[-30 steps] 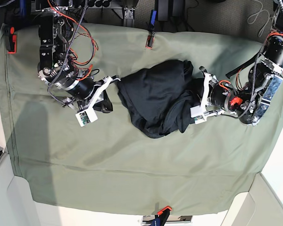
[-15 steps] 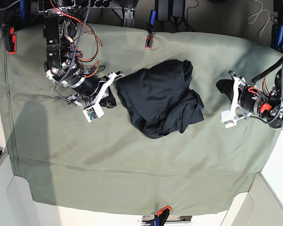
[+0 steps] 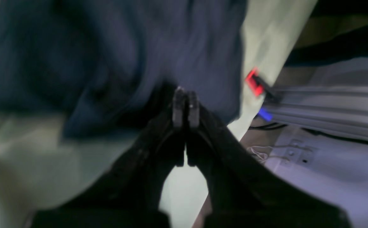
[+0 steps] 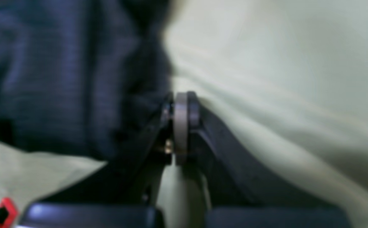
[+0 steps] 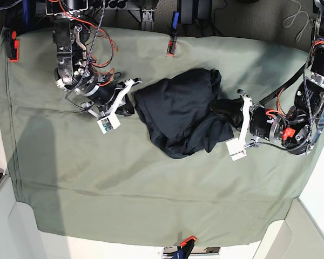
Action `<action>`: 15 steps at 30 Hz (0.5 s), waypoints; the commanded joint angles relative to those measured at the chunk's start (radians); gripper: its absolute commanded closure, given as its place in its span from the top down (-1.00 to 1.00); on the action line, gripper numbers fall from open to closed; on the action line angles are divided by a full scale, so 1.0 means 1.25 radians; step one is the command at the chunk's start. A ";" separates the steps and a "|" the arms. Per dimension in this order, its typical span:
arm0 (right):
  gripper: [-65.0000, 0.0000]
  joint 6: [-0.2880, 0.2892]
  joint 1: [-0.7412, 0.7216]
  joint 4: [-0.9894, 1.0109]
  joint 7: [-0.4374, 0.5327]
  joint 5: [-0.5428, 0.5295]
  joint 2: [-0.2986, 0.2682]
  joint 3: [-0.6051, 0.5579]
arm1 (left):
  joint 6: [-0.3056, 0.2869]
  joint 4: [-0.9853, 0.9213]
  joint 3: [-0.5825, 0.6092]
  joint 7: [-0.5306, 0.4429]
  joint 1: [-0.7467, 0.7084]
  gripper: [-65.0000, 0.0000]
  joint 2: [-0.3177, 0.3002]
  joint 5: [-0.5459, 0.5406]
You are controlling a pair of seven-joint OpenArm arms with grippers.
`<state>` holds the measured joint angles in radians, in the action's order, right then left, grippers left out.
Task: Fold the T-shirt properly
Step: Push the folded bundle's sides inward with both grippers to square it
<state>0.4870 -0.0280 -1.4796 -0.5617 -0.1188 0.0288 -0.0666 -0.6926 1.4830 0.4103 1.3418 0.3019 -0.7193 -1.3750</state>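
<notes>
Both arms are black with red and orange cables, white brackets and black hard-fingered end effectors.

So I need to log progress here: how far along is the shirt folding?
Hardly started. Done: nothing folded; the T-shirt lies in a crumpled heap on the olive table cloth. In hand: both tools are shut at the heap's edges, the left tool over its edge, the right tool beside it; whether either pinches fabric is unclear. Left: spread it flat, then make every fold.

Olive-green table cloth [image 5: 151, 189], red clamps [image 5: 171, 46]
</notes>
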 commanded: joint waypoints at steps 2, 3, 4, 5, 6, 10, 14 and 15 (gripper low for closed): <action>-1.00 0.015 -0.006 -0.013 0.016 -0.019 0.022 -0.033 | -0.004 0.010 -0.010 -0.005 0.018 -1.00 0.000 -0.015; -1.00 0.015 -0.006 -0.013 0.013 -0.019 0.027 -0.052 | -0.004 0.010 -0.010 -0.009 0.020 -1.00 0.005 -0.013; -1.00 0.015 -0.006 -0.013 0.009 -0.019 0.031 -0.070 | -0.004 0.009 -0.010 -0.019 0.020 -1.00 0.010 0.002; -1.00 0.015 -0.006 -0.014 0.009 -0.019 0.033 -0.091 | -0.004 0.009 -0.010 -0.037 0.022 -1.00 0.015 0.026; -1.00 0.014 -0.006 -0.014 0.009 -0.019 0.034 -0.110 | -0.004 0.009 -0.010 -0.057 0.023 -1.00 0.018 0.059; -1.00 0.013 -0.006 -0.015 0.003 -0.019 0.035 -0.170 | -0.004 0.008 -0.010 -0.152 0.022 -1.00 0.016 0.190; -1.00 0.011 -0.006 -0.031 -0.031 -0.019 0.035 -0.181 | -0.004 -0.002 -0.010 -0.229 0.022 -1.00 0.014 0.301; -1.00 0.011 -0.006 -0.038 -0.036 -0.018 0.034 -0.180 | -0.004 -0.009 -0.010 -0.251 0.022 -1.00 0.015 0.328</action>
<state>0.4908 -0.0242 -1.5059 -0.6273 -0.1261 0.0639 -0.2913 -0.6922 1.4635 0.4103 1.0397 0.3035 -0.6865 -0.9520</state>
